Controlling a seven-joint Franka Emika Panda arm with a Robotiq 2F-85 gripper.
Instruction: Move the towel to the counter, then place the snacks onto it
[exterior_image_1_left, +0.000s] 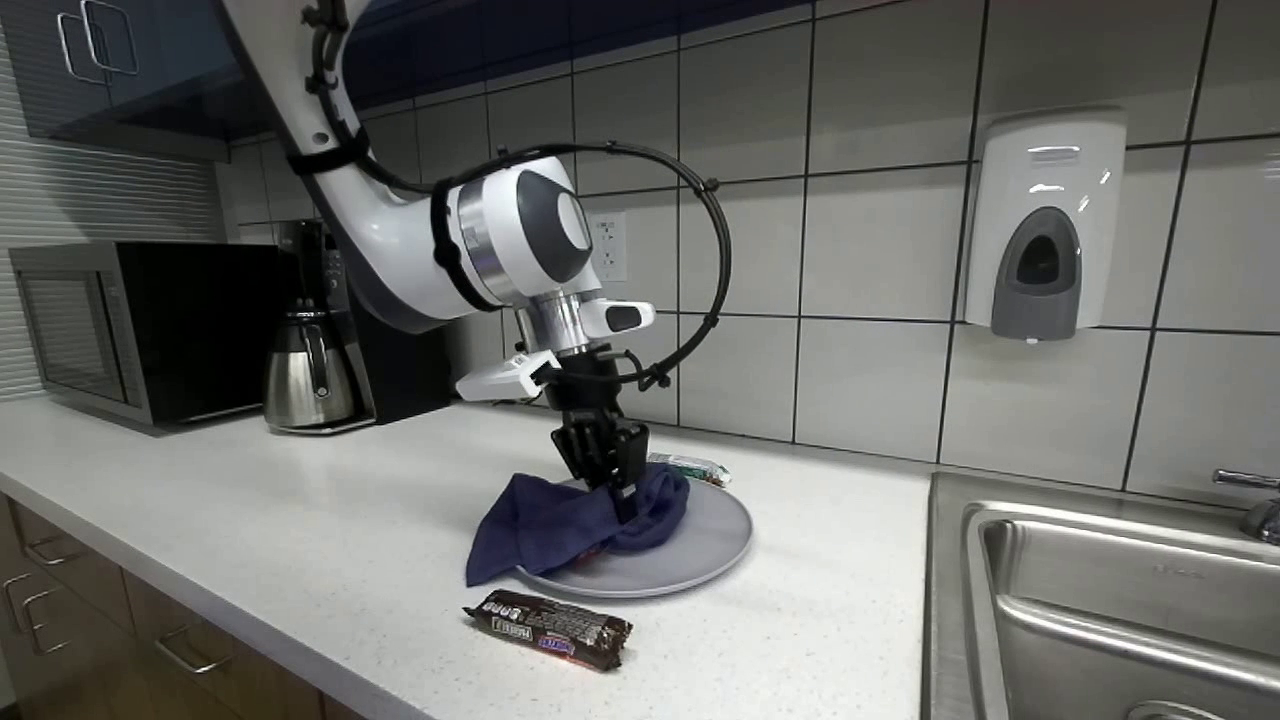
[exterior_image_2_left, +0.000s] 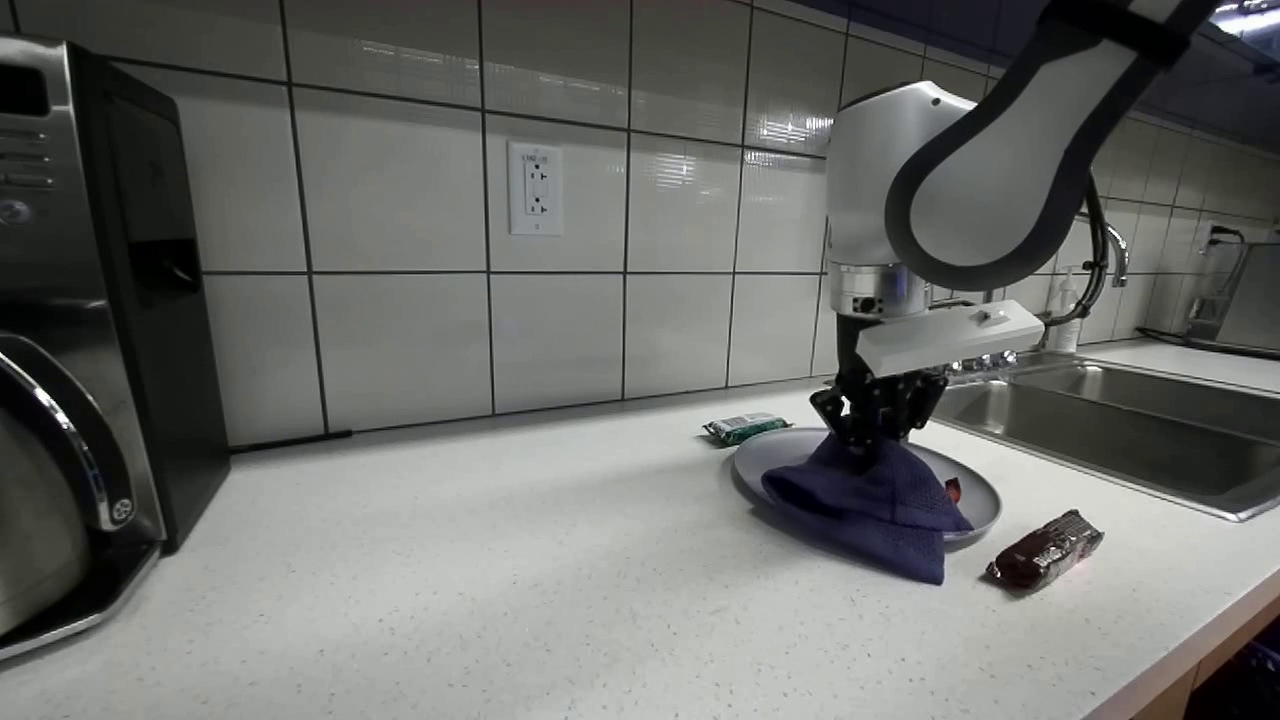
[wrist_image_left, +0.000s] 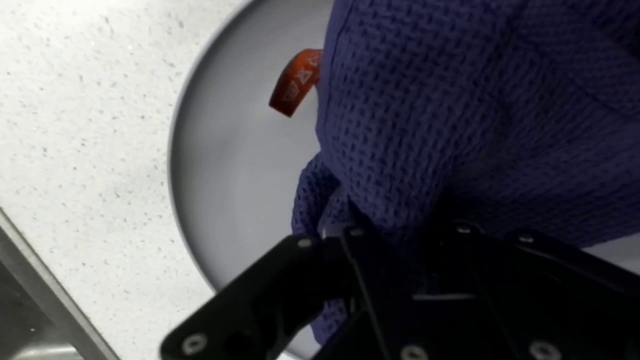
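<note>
- Towel (exterior_image_1_left: 560, 520): I have it bunched over the plate (exterior_image_1_left: 700, 560), 1 corner hanging past the rim; whether that corner touches the counter (exterior_image_2_left: 480, 570) I can't tell.
- Jaws: clamped on a fold of the towel.
- Brown snack (exterior_image_1_left: 550, 628): on the counter, near the plate but apart from it.
- Green snack (exterior_image_2_left: 745, 428): on the counter, between plate and wall (exterior_image_2_left: 560, 330).
- Red strip (wrist_image_left: 296, 82): pokes from the towel's edge in my wrist view; I can't tell what it belongs to.

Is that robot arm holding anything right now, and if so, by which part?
Yes, the dark blue towel: the gripper pinches a gathered fold of it, not the loose corner draped over the edge of the plate.
</note>
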